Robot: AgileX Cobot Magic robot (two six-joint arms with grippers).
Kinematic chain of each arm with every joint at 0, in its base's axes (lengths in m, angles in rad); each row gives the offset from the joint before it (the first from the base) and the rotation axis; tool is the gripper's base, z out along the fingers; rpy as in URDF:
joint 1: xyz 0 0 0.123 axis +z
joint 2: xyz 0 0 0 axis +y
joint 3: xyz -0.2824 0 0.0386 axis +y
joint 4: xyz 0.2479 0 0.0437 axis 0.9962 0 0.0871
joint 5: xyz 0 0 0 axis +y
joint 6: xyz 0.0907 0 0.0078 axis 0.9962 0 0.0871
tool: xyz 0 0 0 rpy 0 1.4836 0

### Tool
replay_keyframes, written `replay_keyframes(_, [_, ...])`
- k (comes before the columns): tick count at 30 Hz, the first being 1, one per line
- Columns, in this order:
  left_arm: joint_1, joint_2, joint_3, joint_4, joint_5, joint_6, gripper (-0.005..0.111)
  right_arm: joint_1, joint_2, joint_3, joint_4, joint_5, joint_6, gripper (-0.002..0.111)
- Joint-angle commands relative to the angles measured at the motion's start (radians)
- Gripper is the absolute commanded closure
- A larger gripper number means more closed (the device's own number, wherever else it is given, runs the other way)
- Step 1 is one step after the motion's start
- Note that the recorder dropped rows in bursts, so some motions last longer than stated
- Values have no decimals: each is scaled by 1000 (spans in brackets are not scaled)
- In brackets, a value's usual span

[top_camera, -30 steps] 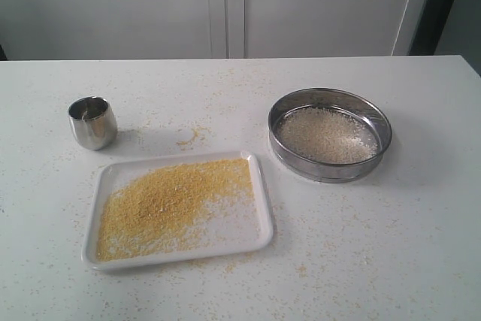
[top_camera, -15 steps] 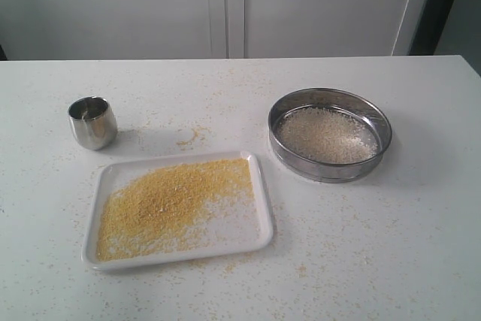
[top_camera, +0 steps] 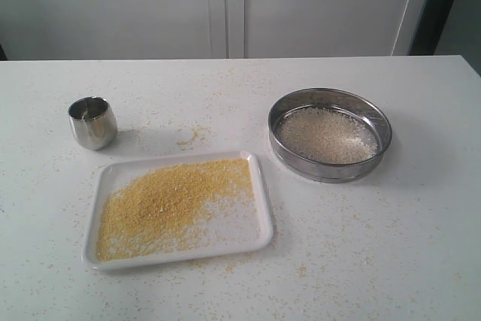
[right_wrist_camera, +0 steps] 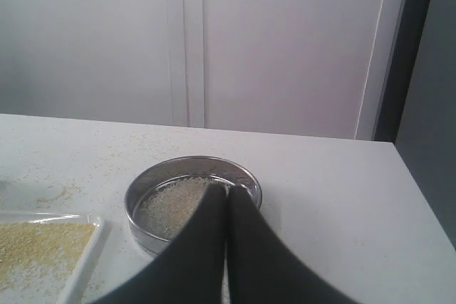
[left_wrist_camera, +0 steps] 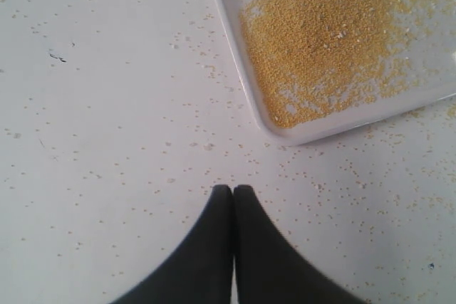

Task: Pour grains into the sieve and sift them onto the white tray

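Observation:
The white tray lies on the table at the front left, covered by a spread of fine yellow grains. To its right, further back, stands the round steel sieve with whitish rice-like grains on its mesh. No arm shows in the exterior view. In the left wrist view my left gripper is shut and empty above bare table, near a corner of the tray. In the right wrist view my right gripper is shut and empty, with the sieve behind it.
A small shiny steel cup stands upright at the back left of the table. Loose yellow granules are scattered over the white tabletop around the tray. White cabinet doors rise behind the table's far edge.

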Motion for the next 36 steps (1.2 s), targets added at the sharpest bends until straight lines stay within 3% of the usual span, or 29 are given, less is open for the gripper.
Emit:
replay_keyframes(1, [3,-6,5,-11,12,-1,107,2,-6,3,-11,-6,-7,108])
replay_keyframes(22, [3,-6,5,-11,12,-1,107,2,-6,16,-7,16,-7,108])
replay_keyframes(36, [3,-6,5,-11,12,-1,107,2,-12,179,-7,-49,-7,108])
